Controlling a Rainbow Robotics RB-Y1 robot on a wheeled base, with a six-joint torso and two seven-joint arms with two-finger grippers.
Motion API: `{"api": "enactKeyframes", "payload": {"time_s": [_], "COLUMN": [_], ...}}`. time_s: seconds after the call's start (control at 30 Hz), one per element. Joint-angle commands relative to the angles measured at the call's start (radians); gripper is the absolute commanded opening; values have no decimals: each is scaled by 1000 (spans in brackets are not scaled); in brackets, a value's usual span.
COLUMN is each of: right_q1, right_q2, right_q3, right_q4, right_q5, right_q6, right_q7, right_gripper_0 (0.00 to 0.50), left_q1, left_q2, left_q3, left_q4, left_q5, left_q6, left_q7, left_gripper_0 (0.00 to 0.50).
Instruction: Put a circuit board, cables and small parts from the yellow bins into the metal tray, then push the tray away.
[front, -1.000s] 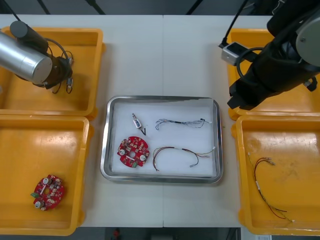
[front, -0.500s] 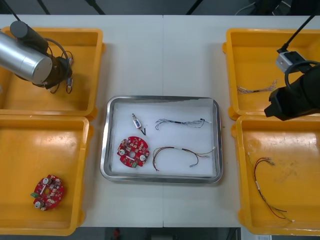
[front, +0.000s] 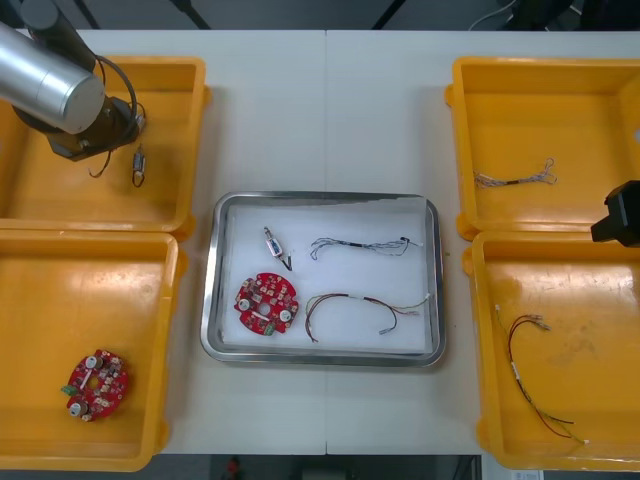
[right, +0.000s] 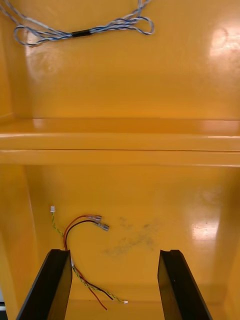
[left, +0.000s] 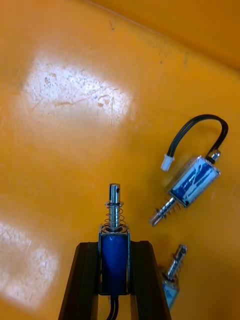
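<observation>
While in left end effector (left: 114, 246), blue-bodied, spring-tipped small metal part (left: 114, 262)

The table (front: 300, 110) has a light, matte top that spans the front view from far edge to near edge. A seam (front: 326, 120), one thin straight line, runs across the top from the far edge toward the near edge, close to the middle of the width. The floor (front: 280, 12) shows as a dark band beyond the far edge. A second dark strip (front: 400, 468) lies past the near edge. Thin black rods (front: 190, 10) cross the far band at a slant. A pale cord (front: 490, 14), possibly a loose lead, curves over the far band toward the right.
</observation>
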Motion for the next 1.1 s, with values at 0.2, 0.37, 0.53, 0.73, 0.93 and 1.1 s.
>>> {"api": "enactKeyframes", "payload": {"time_s": [0.2,0.37,0.53,0.73,0.93,1.1], "right_q1": [17,16,17,19,22,22], "right_q2": [-47,-43,-41,-33,-32,-32], "right_q3": [-47,-47,-47,-47,-47,-47], "right_q4": [80,94,94,95,94,94], "right_q5": [5,-12,-13,-12,-12,-12], "right_q6": [-19,-29,-29,-18,-18,-18], "right_q7": [5,10,10,12,13,13], "right_gripper_0": [500,500,500,500,500,500], "left_q1": [-43,-43,-43,-43,-43,-40], "left_q2": [80,88,88,88,70,11], "left_q3": [140,192,227,244,246,244], "left_q4": [-191,-272,-334,-423,-521,-587], "left_q5": [110,159,203,259,286,282], "left_q6": [256,370,434,490,533,583], "left_q7": [-108,-105,-86,-17,121,251], "left_gripper_0": [0,0,0,0,0,0]}}
